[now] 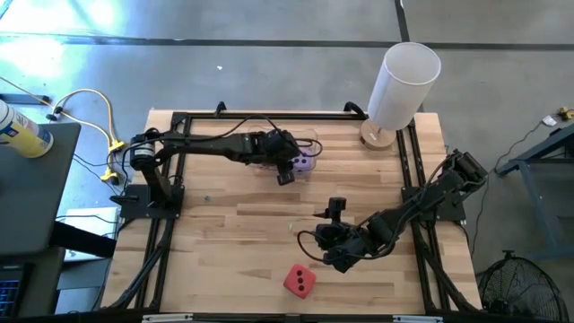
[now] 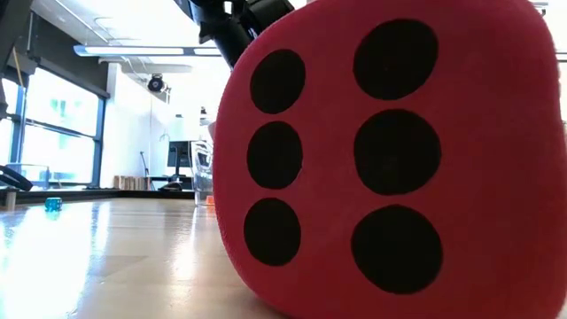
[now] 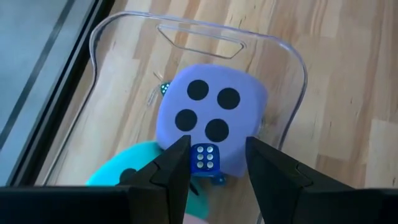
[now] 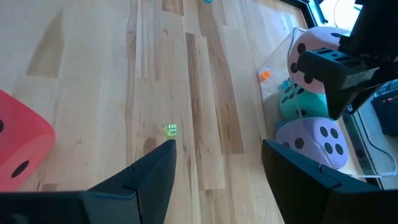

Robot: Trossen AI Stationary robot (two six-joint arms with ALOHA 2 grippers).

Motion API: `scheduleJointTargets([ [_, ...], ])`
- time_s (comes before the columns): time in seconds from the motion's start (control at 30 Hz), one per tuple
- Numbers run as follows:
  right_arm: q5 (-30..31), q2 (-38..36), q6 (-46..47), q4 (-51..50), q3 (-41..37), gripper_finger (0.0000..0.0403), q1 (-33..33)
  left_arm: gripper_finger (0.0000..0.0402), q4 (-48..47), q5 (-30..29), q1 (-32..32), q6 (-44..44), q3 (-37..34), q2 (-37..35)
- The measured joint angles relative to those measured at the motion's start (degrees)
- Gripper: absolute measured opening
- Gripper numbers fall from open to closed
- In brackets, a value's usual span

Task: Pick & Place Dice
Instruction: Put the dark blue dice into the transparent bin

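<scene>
The purple die (image 3: 211, 118) sits in a clear plastic bin (image 3: 292, 68) with the teal die (image 3: 124, 171) beside it. The right wrist view also shows the pink die (image 4: 317, 40) in that bin. My left gripper (image 3: 217, 152) hovers open over the bin (image 1: 300, 148), above the purple die. A tiny blue die (image 3: 205, 158) shows between its fingers. The red die (image 1: 300, 281) rests on the table near the near edge and fills the low view (image 2: 390, 159). My right gripper (image 4: 219, 146) is open above bare wood, between the bin and the red die (image 4: 18, 155). My left gripper comes at the bin from above, pointing down. The tiny blue die lies close beside one finger (image 3: 177, 165); I cannot tell whether they touch.
A tall white cylinder (image 1: 404, 81) stands at the far right corner. A tiny green die (image 4: 170, 130) lies on the wood ahead of my right gripper. Another tiny blue die (image 2: 53, 204) lies far off on the table. Black frame rails (image 1: 170, 224) run along the table's sides.
</scene>
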Motion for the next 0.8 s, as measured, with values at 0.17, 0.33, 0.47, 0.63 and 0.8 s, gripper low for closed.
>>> scheduleJointTargets([
  [0.17,0.0,0.0,0.0,0.0,0.0,0.0228,0.0,0.0144,0.3,0.3,0.0,0.0,0.0,0.0],
  [0.33,0.0,0.0,0.0,0.0,0.0,0.0228,0.0,0.0144,2.0,3.9,0.0,-4.1,0.0,1.2],
  [0.47,0.0,0.0,0.0,0.2,0.0,0.0228,0.0,0.0144,3.0,4.7,0.1,-7.7,0.2,1.9],
  [0.63,-0.4,0.0,0.0,0.2,0.0,0.0228,0.0,0.0144,2.8,4.5,0.1,-8.2,0.2,2.0],
  [0.8,-1.0,0.0,0.0,0.2,0.0,0.0228,0.0,0.0144,3.2,4.4,0.1,-6.4,0.0,1.4],
])
